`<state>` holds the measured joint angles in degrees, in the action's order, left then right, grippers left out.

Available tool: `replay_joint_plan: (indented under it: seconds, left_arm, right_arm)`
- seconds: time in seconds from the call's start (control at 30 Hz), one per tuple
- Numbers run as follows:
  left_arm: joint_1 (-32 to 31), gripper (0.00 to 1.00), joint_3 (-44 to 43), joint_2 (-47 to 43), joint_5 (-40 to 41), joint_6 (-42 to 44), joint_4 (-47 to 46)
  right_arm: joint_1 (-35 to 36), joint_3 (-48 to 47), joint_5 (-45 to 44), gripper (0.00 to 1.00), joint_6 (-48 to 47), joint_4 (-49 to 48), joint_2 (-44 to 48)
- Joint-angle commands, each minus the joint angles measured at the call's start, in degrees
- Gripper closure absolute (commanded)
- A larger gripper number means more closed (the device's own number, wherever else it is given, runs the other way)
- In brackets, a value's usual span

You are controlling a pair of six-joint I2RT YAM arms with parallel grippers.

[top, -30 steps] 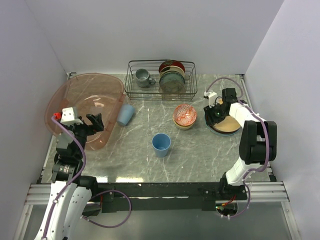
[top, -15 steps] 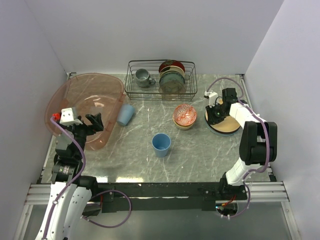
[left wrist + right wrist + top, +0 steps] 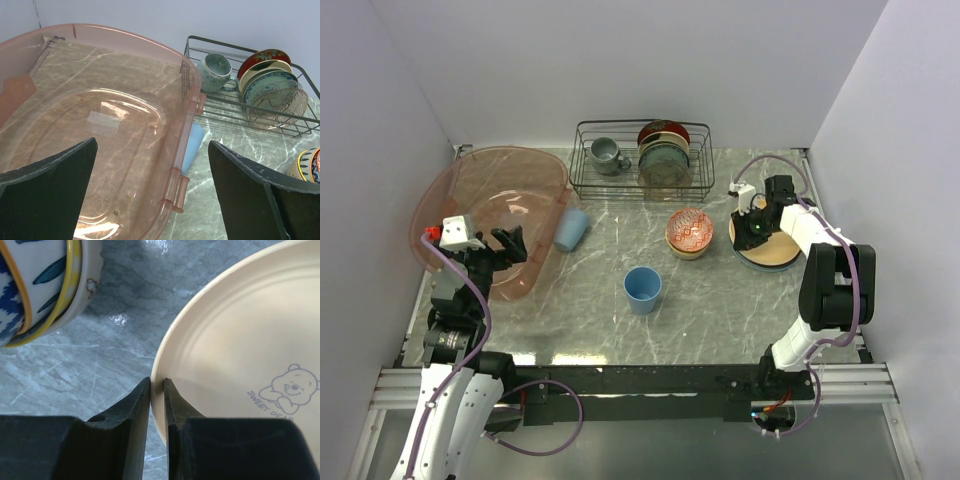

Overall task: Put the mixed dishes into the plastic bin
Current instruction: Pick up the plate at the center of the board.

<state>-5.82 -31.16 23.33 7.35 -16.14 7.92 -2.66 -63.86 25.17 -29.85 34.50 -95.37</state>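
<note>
the right gripper (image 3: 157,382) is closed nearly all the way, with the rim of the cream-yellow plate (image 3: 240,340) pinched between its jaws at about the plate's 10 o'clock, on the table's 3 o'clock side. the left gripper (image 3: 152,145) is held wide open and empty over the plastic bin (image 3: 150,45) at 10 o'clock. no dish is seen in the bin, so the task is judged barely begun: the plate, the red-patterned bowl (image 3: 689,231), an upright blue cup (image 3: 642,288) and a tipped blue cup (image 3: 571,229) beside the bin are left to be moved.
</note>
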Motion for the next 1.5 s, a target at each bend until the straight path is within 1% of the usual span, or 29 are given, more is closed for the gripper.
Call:
replay_joint_plan:
  seconds: [0.0, 0.13, 0.5, 0.67, 0.8, 0.9, 1.23, 1.37, 1.47]
  left_arm:
    - [-0.06, 0.01, 0.04, -0.48, -0.15, 0.76, -2.65]
    - [-0.06, 0.01, 0.13, -0.57, -0.15, 0.85, -2.74]
    - [-0.06, 0.01, 0.13, -0.65, -0.15, 0.76, -2.74]
    - [-0.06, 0.01, 0.13, -0.48, -0.15, 0.85, -2.74]
    - [-0.06, 0.01, 0.13, -0.57, -0.15, 0.85, -2.65]
    - [-0.06, 0.01, 0.13, -0.48, -0.15, 0.94, -2.65]
    - [-0.06, 0.01, 0.13, -0.57, -0.15, 0.85, -2.65]
    - [-0.06, 0.01, 0.13, -0.66, -0.15, 0.94, -2.65]
    - [-0.06, 0.01, 0.13, -0.57, -0.15, 0.85, -2.65]
  right_arm:
    - [-0.42, -2.68, 3.66, 0.77, 0.67, 3.20, -0.77]
    - [-0.77, -3.03, 4.80, 0.73, 0.75, 3.82, -0.87]
    - [-0.95, -3.47, 5.42, 0.65, 0.75, 4.70, -1.75]
    - [-1.12, -3.73, 5.77, 0.66, 0.93, 4.87, -1.92]
    - [-1.30, -3.82, 6.47, 0.71, 1.02, 5.05, -1.92]
    - [-1.39, -3.91, 6.91, 0.71, 1.02, 5.40, -1.66]
    - [-2.18, -4.09, 8.49, 0.70, 1.02, 6.10, -1.31]
    - [-2.27, -3.91, 8.93, 0.66, 1.02, 6.10, -1.57]
    - [-2.35, -3.91, 9.20, 0.66, 1.11, 6.19, -1.83]
